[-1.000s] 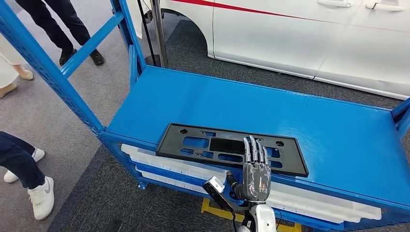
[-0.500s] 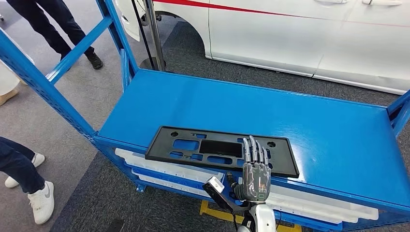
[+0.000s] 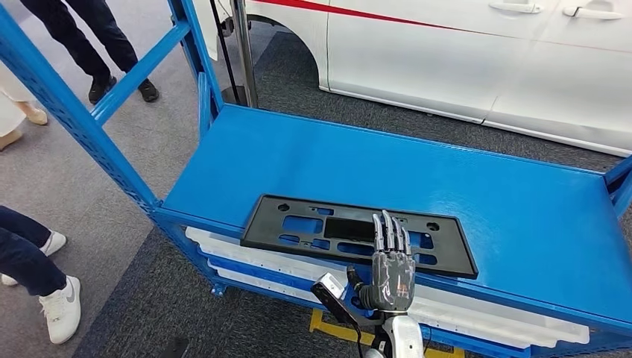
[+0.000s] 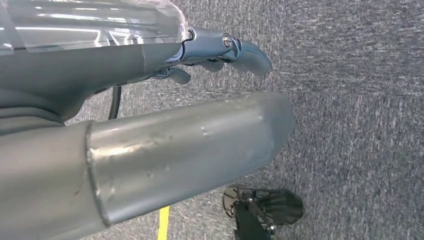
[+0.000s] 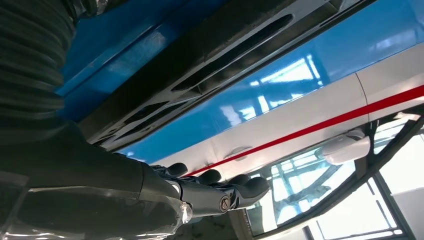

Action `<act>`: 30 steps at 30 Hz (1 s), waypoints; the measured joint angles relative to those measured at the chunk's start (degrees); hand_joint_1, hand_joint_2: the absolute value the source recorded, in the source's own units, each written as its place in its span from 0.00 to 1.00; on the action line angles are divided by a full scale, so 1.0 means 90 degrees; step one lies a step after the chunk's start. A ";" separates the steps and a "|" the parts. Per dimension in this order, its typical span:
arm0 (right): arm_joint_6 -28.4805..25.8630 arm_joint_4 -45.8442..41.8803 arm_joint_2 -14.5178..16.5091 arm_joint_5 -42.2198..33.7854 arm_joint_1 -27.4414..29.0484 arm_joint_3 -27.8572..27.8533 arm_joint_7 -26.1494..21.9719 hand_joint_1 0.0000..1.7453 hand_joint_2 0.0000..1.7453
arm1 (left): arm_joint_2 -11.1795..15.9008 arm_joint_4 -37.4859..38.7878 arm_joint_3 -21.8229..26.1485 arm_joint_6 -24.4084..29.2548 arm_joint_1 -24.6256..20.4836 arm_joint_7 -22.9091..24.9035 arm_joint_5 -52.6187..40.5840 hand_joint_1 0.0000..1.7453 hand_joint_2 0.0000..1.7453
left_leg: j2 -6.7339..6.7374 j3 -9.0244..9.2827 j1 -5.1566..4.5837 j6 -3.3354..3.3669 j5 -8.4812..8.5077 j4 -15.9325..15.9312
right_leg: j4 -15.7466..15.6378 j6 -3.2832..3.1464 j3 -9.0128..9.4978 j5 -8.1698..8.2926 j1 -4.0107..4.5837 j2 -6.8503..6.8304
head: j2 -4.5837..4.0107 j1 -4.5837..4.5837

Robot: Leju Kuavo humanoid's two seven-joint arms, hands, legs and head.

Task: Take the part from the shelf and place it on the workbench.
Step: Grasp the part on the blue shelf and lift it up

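The flat black part (image 3: 358, 234), a long frame with cut-out slots, lies on the blue shelf (image 3: 417, 171) near its front edge. The right robot hand (image 3: 390, 266) is raised at that front edge with its fingers straight and slightly apart over the part's near side, released and grasping nothing. The left robot hand (image 4: 220, 50) hangs over grey carpet, fingers extended, holding nothing. A white car (image 3: 477, 52) stands behind the shelf, and people's legs (image 3: 33, 261) show at the left.
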 joint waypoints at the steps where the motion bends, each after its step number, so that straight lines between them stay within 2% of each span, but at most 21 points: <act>1: 0.0000 0.0010 0.0000 0.0030 -0.0018 0.0017 0.0044 0.00 1.00 | -0.0005 0.0000 0.0000 -0.0006 -0.0002 0.0000 -0.0022 0.00 0.00 | -0.0005 -0.0006 -0.0010 -0.0024 -0.0022 0.0027 | -0.0342 -0.0020 0.0158 0.0119 0.0009 0.0000 | 0.0000 -0.0001; 2: 0.0000 0.0033 0.0000 0.0100 -0.0044 0.0043 0.0150 0.00 1.00 | -0.0009 0.0000 0.0000 -0.0010 -0.0004 0.0000 -0.0058 0.00 0.00 | -0.0005 -0.0018 -0.0020 -0.0054 -0.0035 0.0049 | -0.0543 -0.0036 0.0243 0.0160 0.0020 0.0003 | 0.0000 -0.0002; 5: 0.0000 0.0191 -0.0011 0.0426 -0.0199 0.0200 0.0742 0.00 1.00 | -0.0016 0.0000 -0.0005 -0.0021 -0.0028 0.0011 -0.0196 0.00 0.00 | 0.0000 -0.0040 -0.0020 -0.0158 -0.0048 0.0062 | -0.0646 -0.0098 0.0251 0.0161 0.0027 0.0023 | 0.0000 -0.0002; 7: 0.0000 0.0340 -0.0033 0.0544 -0.0377 0.0377 0.1112 0.00 1.00 | -0.0027 0.0000 -0.0011 -0.0034 -0.0060 0.0032 -0.0282 0.00 0.00 | 0.0003 -0.0126 -0.0008 -0.0231 -0.0210 0.0278 | -0.0709 -0.0165 0.0280 0.0193 -0.0004 0.0016 | 0.0000 -0.0002; 8: 0.0000 0.0426 -0.0048 0.0584 -0.0481 0.0477 0.1278 0.00 1.00 | -0.0032 0.0000 -0.0013 -0.0050 -0.0075 0.0038 -0.0326 0.00 0.00 | 0.0004 -0.0254 0.0003 -0.0265 -0.0383 0.0571 | -0.0734 -0.0190 0.0291 0.0206 -0.0016 0.0009 | 0.0000 -0.0004; 10: 0.0001 0.0631 -0.0084 0.0692 -0.0688 0.0664 0.1596 0.00 1.00 | -0.0033 0.0000 -0.0015 -0.0107 -0.0090 0.0034 -0.0411 0.00 0.00 | 0.0005 -0.0640 0.0023 -0.0319 -0.0765 0.1406 | -0.0736 -0.0210 0.0289 0.0209 -0.0012 0.0004 | 0.0000 -0.0004; 11: 0.0001 0.0746 -0.0104 0.0753 -0.0778 0.0749 0.1739 0.00 1.00 | -0.0029 0.0000 -0.0015 -0.0134 -0.0090 0.0028 -0.0449 0.00 0.00 | 0.0006 -0.0802 0.0029 -0.0336 -0.0851 0.1730 | -0.0732 -0.0211 0.0289 0.0207 -0.0009 0.0005 | 0.0000 -0.0004; 12: 0.0002 0.0852 -0.0127 0.0803 -0.0855 0.0824 0.1852 0.00 1.00 | -0.0023 0.0000 -0.0015 -0.0154 -0.0089 0.0022 -0.0476 0.00 0.00 | 0.0006 -0.0868 0.0032 -0.0345 -0.0812 0.1842 | -0.0729 -0.0211 0.0295 0.0205 -0.0008 0.0005 | 0.0000 -0.0004; 13: 0.0002 0.0945 -0.0154 0.0834 -0.0921 0.0890 0.1921 0.00 1.00 | -0.0018 0.0000 -0.0015 -0.0165 -0.0090 0.0018 -0.0491 0.00 0.00 | 0.0008 -0.0810 0.0036 -0.0346 -0.0645 0.1687 | -0.0725 -0.0207 0.0305 0.0201 -0.0010 0.0007 | 0.0000 -0.0005; 15: 0.0002 0.1079 -0.0200 0.0854 -0.1036 0.0986 0.1976 0.00 1.00 | -0.0006 0.0000 -0.0015 -0.0174 -0.0099 0.0017 -0.0506 0.00 0.00 | 0.0009 -0.0423 0.0046 -0.0330 -0.0172 0.0833 | -0.0717 -0.0184 0.0329 0.0185 -0.0010 0.0015 | 0.0000 -0.0004; 16: 0.0002 0.1137 -0.0217 0.0856 -0.1095 0.1024 0.1990 0.00 1.00 | -0.0001 0.0000 -0.0015 -0.0180 -0.0108 0.0015 -0.0512 0.00 0.00 | 0.0005 -0.0235 0.0039 -0.0310 -0.0026 0.0422 | -0.0705 -0.0163 0.0326 0.0179 0.0001 0.0022 | 0.0000 -0.0004; 17: 0.0002 0.1190 -0.0232 0.0857 -0.1153 0.1056 0.1999 0.00 1.00 | 0.0002 0.0000 -0.0016 -0.0188 -0.0115 0.0013 -0.0520 0.00 0.00 | -0.0001 -0.0124 0.0029 -0.0283 0.0037 0.0167 | -0.0702 -0.0134 0.0315 0.0181 0.0012 0.0029 | 0.0000 -0.0003; 20: 0.0001 0.1362 -0.0265 0.0860 -0.1272 0.1155 0.2028 0.00 1.00 | 0.0004 0.0000 -0.0017 -0.0211 -0.0119 0.0009 -0.0554 0.00 0.00 | -0.0007 -0.0091 0.0017 -0.0170 0.0043 0.0035 | -0.0717 -0.0039 0.0289 0.0200 0.0033 0.0036 | 0.0000 -0.0002; 22: 0.0000 0.1463 -0.0276 0.0861 -0.1337 0.1198 0.2053 0.00 1.00 | 0.0005 0.0000 -0.0017 -0.0217 -0.0122 0.0006 -0.0571 0.00 0.00 | 0.0004 -0.0080 0.0044 -0.0076 0.0080 -0.0009 | -0.0555 0.0017 0.0227 0.0064 0.0034 0.0029 | 0.0000 -0.0001; 23: 0.0000 0.1515 -0.0281 0.0861 -0.1374 0.1218 0.2062 0.00 1.00 | 0.0005 0.0000 -0.0017 -0.0220 -0.0127 0.0004 -0.0577 0.00 0.00 | 0.0013 -0.0074 0.0056 -0.0033 0.0094 -0.0029 | -0.0291 0.0037 0.0111 -0.0103 0.0033 0.0025 | 0.0000 0.0001; 25: -0.0001 0.1623 -0.0292 0.0861 -0.1422 0.1259 0.2077 0.00 1.00 | 0.0007 0.0000 -0.0017 -0.0223 -0.0133 0.0002 -0.0583 0.00 0.00 | 0.0028 -0.0082 0.0040 0.0016 0.0094 -0.0028 | 0.0544 0.0056 -0.0278 -0.0510 0.0028 0.0023 | 0.0000 0.0002; 26: -0.0002 0.1664 -0.0299 0.0861 -0.1430 0.1274 0.2081 0.00 1.00 | 0.0008 0.0000 -0.0017 -0.0223 -0.0132 0.0002 -0.0585 0.00 0.00 | 0.0032 -0.0083 0.0032 0.0023 0.0092 -0.0026 | 0.0912 0.0061 -0.0456 -0.0639 0.0026 0.0022 | 0.0000 0.0001; 27: -0.0004 0.1695 -0.0307 0.0861 -0.1431 0.1285 0.2082 0.00 1.00 | 0.0009 0.0000 -0.0017 -0.0223 -0.0130 0.0002 -0.0585 0.00 0.00 | 0.0034 -0.0083 0.0025 0.0027 0.0091 -0.0024 | 0.1139 0.0062 -0.0570 -0.0684 0.0026 0.0022 | 0.0000 0.0001; 28: -0.0005 0.1720 -0.0314 0.0861 -0.1433 0.1294 0.2082 0.00 1.00 | 0.0010 0.0000 -0.0017 -0.0224 -0.0130 0.0002 -0.0585 0.00 0.00 | 0.0032 -0.0080 0.0021 0.0028 0.0089 -0.0021 | 0.1173 0.0057 -0.0595 -0.0627 0.0027 0.0022 | 0.0000 0.0002; 29: -0.0005 0.1742 -0.0318 0.0861 -0.1437 0.1300 0.2083 0.00 1.00 | 0.0010 0.0000 -0.0017 -0.0225 -0.0130 0.0002 -0.0585 0.00 0.00 | 0.0029 -0.0074 0.0017 0.0029 0.0086 -0.0017 | 0.1001 0.0044 -0.0519 -0.0480 0.0028 0.0022 | 0.0000 0.0002; 30: -0.0005 0.1763 -0.0321 0.0861 -0.1445 0.1305 0.2084 0.00 1.00 | 0.0009 0.0000 -0.0017 -0.0225 -0.0130 0.0002 -0.0586 0.00 0.00 | 0.0024 -0.0066 0.0013 0.0026 0.0078 -0.0010 | 0.0661 0.0020 -0.0359 -0.0268 0.0032 0.0022 | 0.0000 0.0002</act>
